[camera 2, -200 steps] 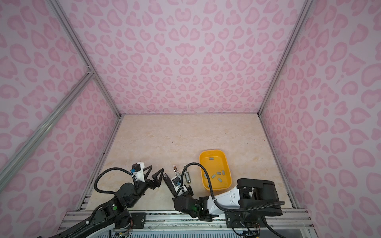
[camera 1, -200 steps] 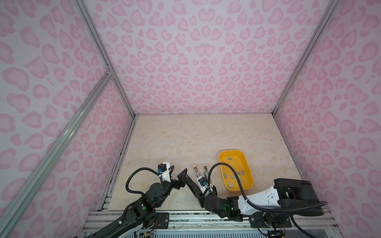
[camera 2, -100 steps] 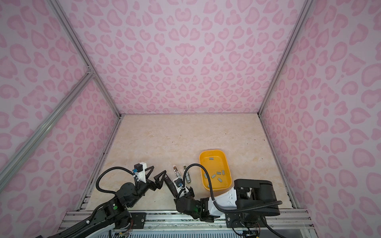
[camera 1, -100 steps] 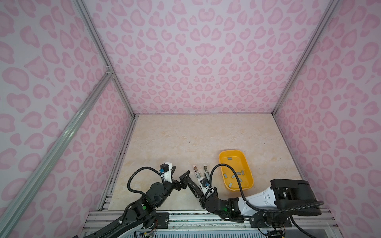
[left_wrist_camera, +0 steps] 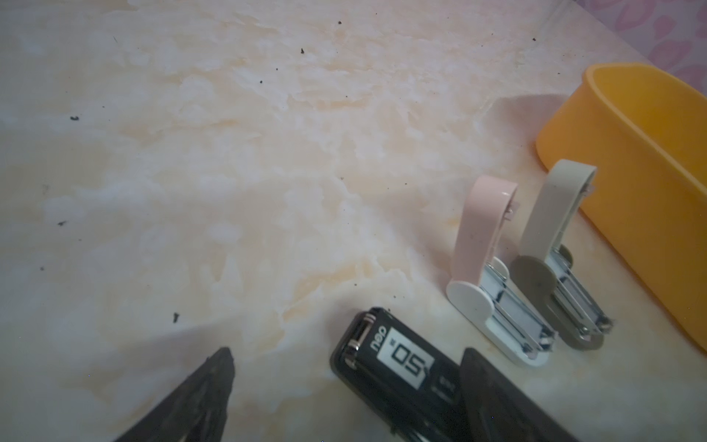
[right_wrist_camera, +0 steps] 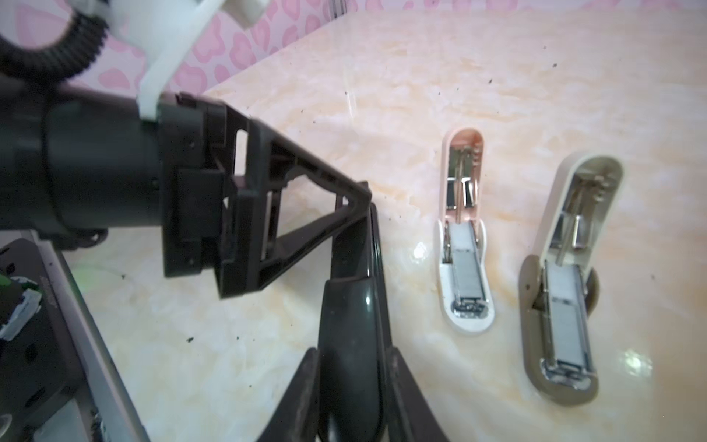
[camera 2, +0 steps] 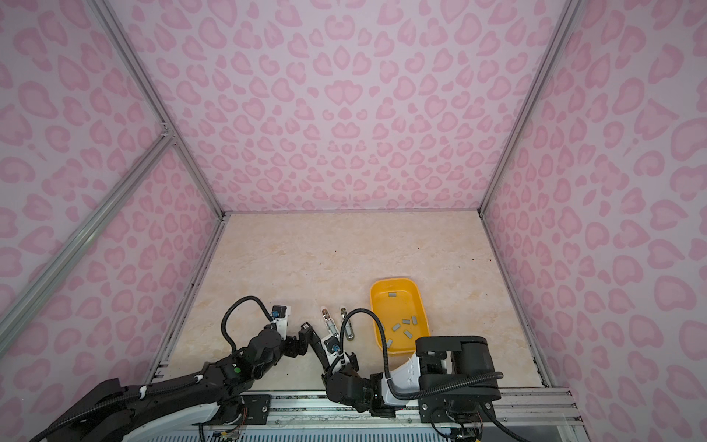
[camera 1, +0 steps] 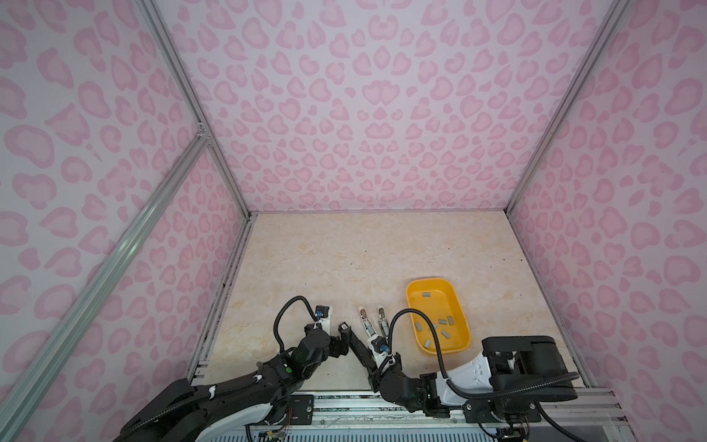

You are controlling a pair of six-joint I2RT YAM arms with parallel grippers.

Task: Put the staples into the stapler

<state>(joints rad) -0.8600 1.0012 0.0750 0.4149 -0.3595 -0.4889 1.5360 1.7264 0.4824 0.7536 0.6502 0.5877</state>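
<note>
1. We see the right gripper (right_wrist_camera: 350, 354) closed narrowly on the black stapler (left_wrist_camera: 405, 361). One finger presses each flank of its glossy body. In both top views the pair sits low near the 6 o'clock edge of the table (camera 1: 344, 260).
2. The left gripper (left_wrist_camera: 346, 352) stands wide, with its jaws well apart. The front end of the black stapler, with its white "50" label, lies between them. In the right wrist view, one left fingertip meets the upper edge of the black stapler.
3. The staples (camera 1: 445, 334) lie loose inside the yellow tray (camera 1: 434, 306). We count about seven in both top views. Most are gathered toward the tray's 6 o'clock end, and one lies alone near its 12 o'clock end.
4. The yellow tray rests flat on the table at 3 o'clock from the black stapler, apart from it.
5. Between them stand the pink stapler (right_wrist_camera: 463, 248) and the grey stapler (right_wrist_camera: 562, 306), side by side. Both are hinged open, with their lids raised toward 12 o'clock. The pink stapler is the nearer to the black stapler, and the grey stapler is just beside the yellow tray.
6. Grey metal shows in each open channel, and we cannot tell whether it is staples.
</note>
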